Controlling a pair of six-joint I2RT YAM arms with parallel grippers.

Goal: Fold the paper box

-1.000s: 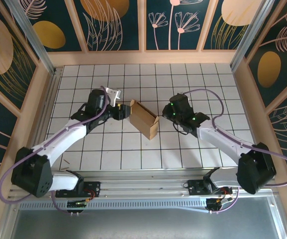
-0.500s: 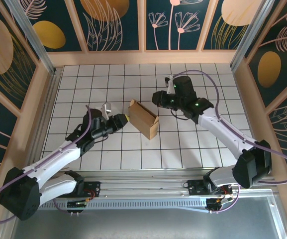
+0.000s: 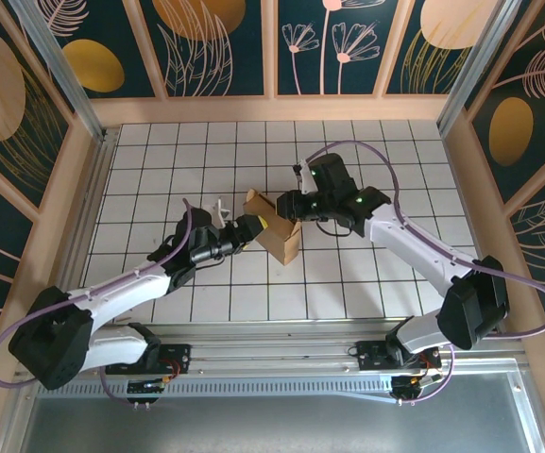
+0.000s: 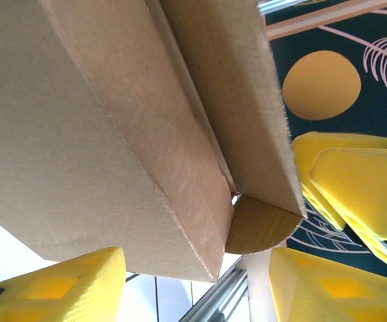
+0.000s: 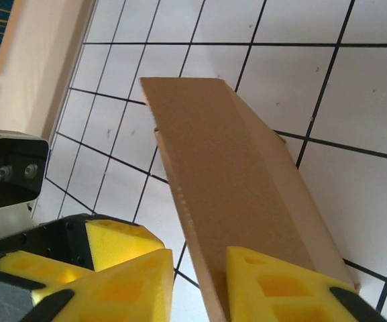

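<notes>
The left gripper (image 4: pixel 196 285) has its 2 yellow fingers (image 4: pixel 52 288) spread wide, and the lower corner of the paper box (image 4: pixel 99 134) sits in the gap between them. The right gripper (image 5: pixel 196 285) straddles the box's upper edge with its fingers narrowly apart; whether they pinch the cardboard cannot be told. From above, the brown box (image 3: pixel 277 236) stands on edge, tilted, between both grippers near the middle of the white tiled table (image 3: pixel 348 274).
</notes>
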